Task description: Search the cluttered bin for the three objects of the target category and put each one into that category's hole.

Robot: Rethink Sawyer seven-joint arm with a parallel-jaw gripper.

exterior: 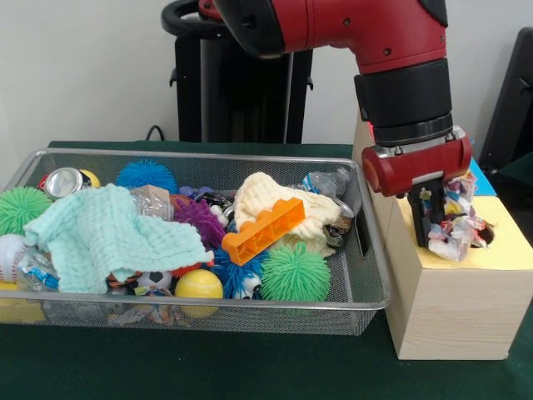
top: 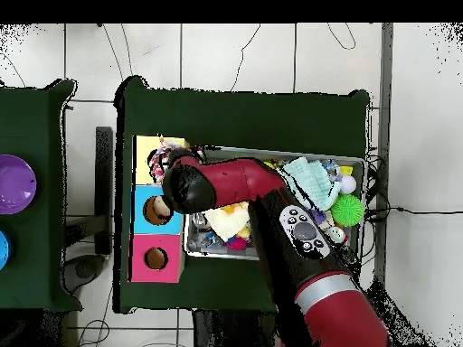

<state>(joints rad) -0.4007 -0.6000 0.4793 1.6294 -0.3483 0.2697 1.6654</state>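
Observation:
My gripper (exterior: 440, 223) hangs over the yellow top of the wooden box (exterior: 454, 308), shut on a crumpled colourful plastic wrapper (exterior: 455, 223). The wrapper dangles just left of the dark hole (exterior: 488, 236) in that yellow top, touching or nearly touching the surface. In the overhead view the arm covers the gripper; a bit of the wrapper (top: 161, 160) shows over the yellow section (top: 145, 147). The wire bin (exterior: 371, 258) left of the box holds a mint cloth (exterior: 108, 237), a cream cloth (exterior: 275, 202), an orange toy brick (exterior: 265, 231), spiky balls and a can (exterior: 63, 181).
The overhead view shows the box's blue section with its hole (top: 155, 210) and its pink section with its hole (top: 155, 258) beside the bin (top: 358, 163). A purple plate (top: 14, 183) lies on a separate table. A green spiky ball (exterior: 296, 272) and a yellow ball (exterior: 198, 285) rest against the bin's front wall.

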